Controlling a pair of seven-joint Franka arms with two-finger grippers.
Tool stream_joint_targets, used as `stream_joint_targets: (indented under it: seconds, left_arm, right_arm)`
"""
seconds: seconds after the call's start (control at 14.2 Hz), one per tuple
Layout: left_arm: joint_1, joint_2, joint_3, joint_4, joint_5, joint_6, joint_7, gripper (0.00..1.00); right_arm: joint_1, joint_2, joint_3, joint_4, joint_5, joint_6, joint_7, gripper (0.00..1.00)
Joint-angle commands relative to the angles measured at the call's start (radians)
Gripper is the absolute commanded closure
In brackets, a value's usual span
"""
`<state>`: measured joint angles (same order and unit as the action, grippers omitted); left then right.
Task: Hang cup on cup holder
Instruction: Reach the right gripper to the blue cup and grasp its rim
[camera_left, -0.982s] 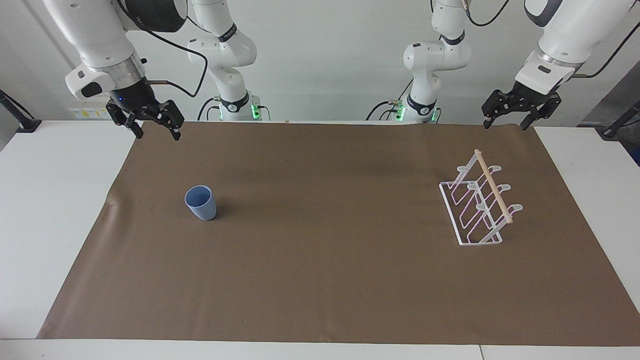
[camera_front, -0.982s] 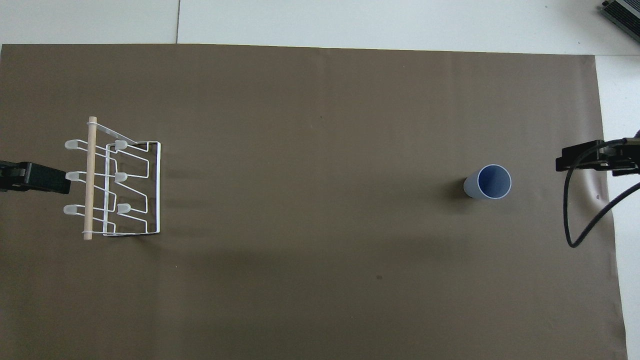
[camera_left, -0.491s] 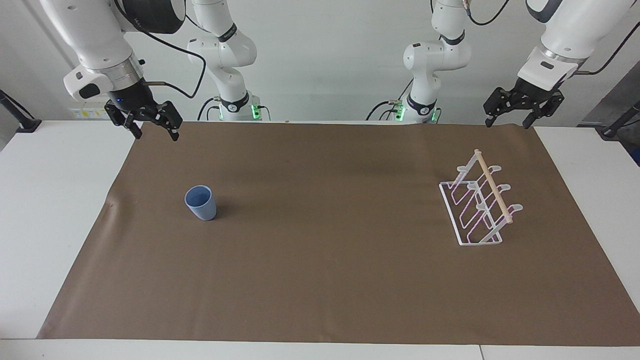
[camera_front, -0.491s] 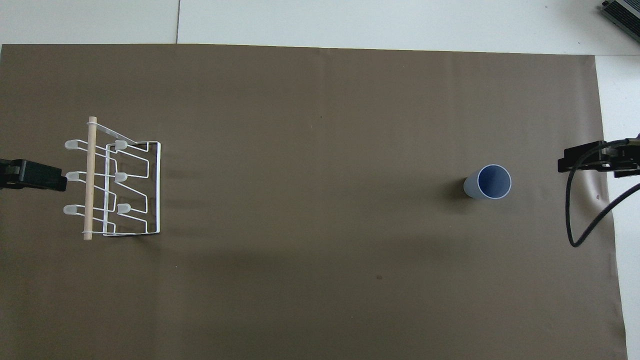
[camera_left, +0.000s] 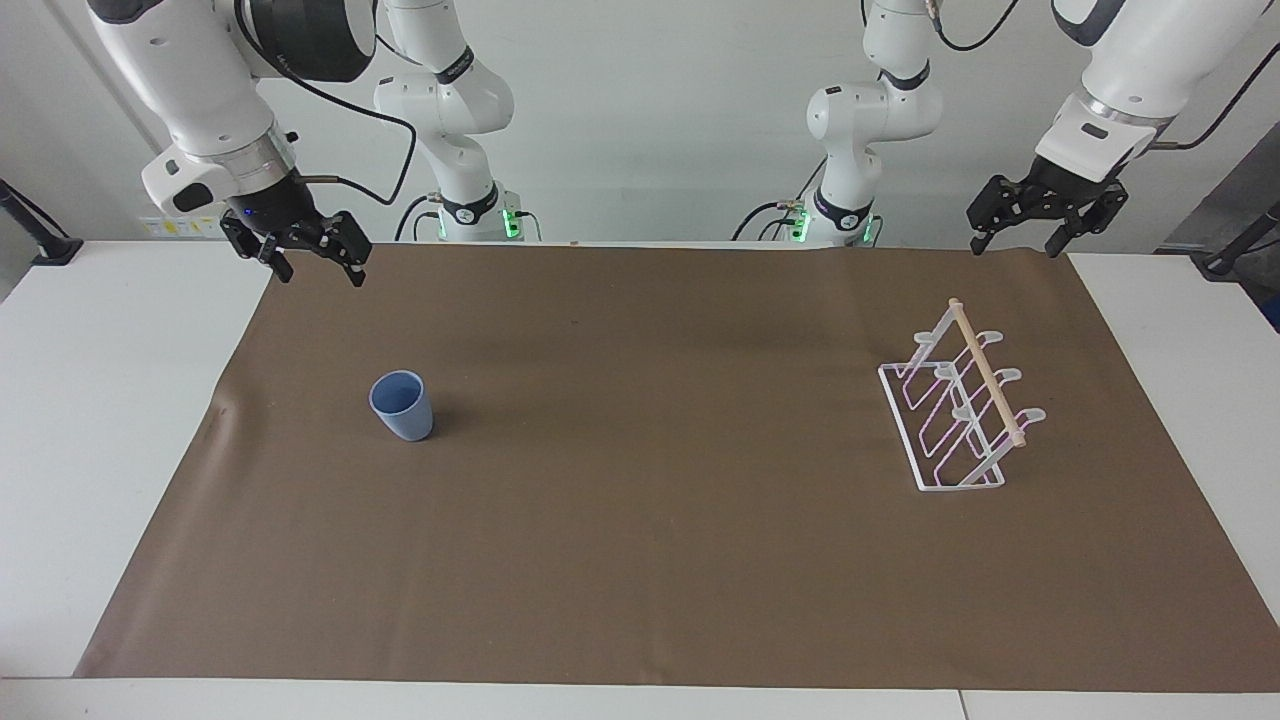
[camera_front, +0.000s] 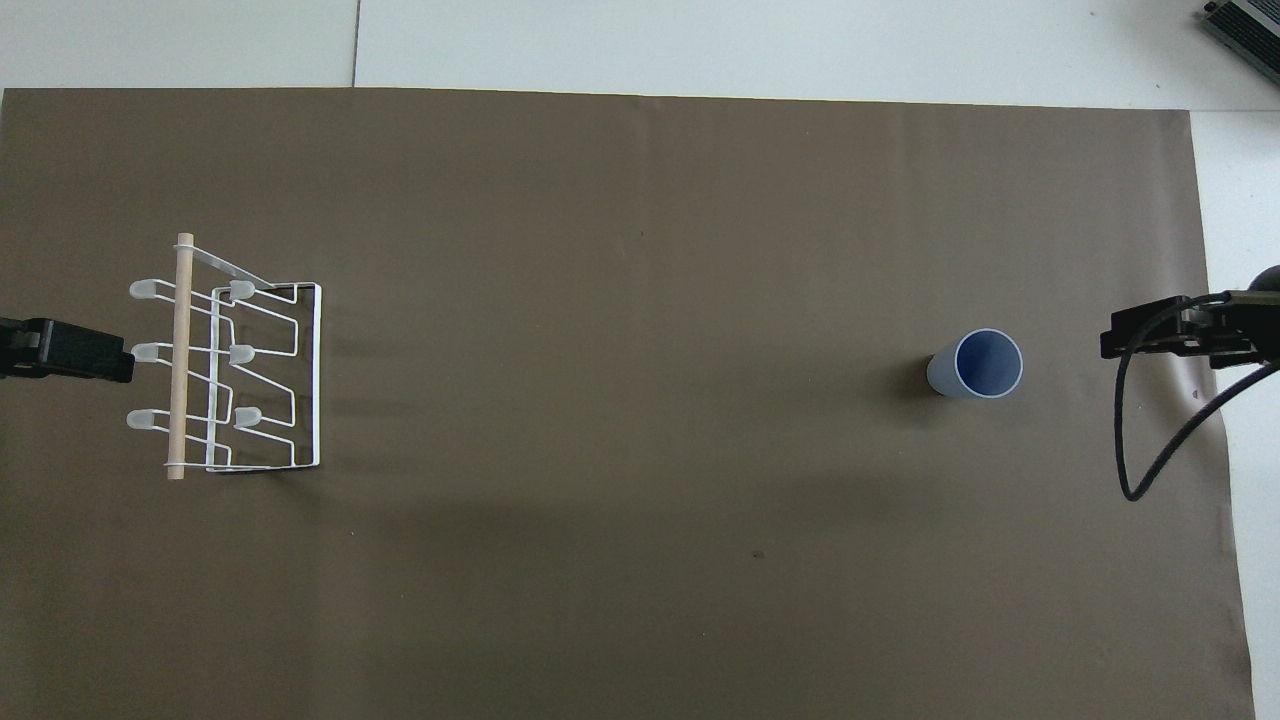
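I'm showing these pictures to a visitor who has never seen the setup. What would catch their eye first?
Probably the blue cup, standing upright and alone on the brown mat toward the right arm's end. Next the white wire cup holder with its wooden rod, empty, toward the left arm's end. Both grippers hang open in the air: the right gripper over the mat's edge at its own end, the left gripper over the mat's edge at its own end.
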<state>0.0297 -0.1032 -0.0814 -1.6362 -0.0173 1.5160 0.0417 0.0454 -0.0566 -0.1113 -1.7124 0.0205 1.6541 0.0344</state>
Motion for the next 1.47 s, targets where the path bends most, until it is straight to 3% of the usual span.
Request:
stream_joint_targets:
  seconds: [0.0, 0.42, 0.98, 1.26, 1.4]
  left_arm:
    - [-0.027, -0.004, 0.015, -0.007, 0.019, -0.01, -0.013, 0.0]
    - [-0.027, -0.007, 0.015, -0.014, 0.019, -0.01, -0.013, 0.0]
    - [-0.031, -0.009, 0.015, -0.019, 0.019, -0.01, -0.016, 0.0]
    - [-0.031, -0.01, 0.015, -0.02, 0.019, -0.011, -0.016, 0.0]
    - [-0.034, -0.019, 0.014, -0.036, 0.019, -0.01, -0.035, 0.0]
  right_arm:
    - [-0.009, -0.045, 0.001, -0.082, 0.006, 0.075, -0.027, 0.0]
    - [-0.009, -0.034, 0.001, -0.257, 0.006, 0.289, -0.024, 0.0]
    - [-0.006, 0.096, 0.001, -0.374, 0.006, 0.558, -0.028, 0.0]
    - [-0.007, 0.104, 0.001, -0.464, 0.006, 0.702, -0.09, 0.0]
    - [-0.009, 0.101, 0.001, -0.478, 0.006, 0.707, -0.091, 0.0]
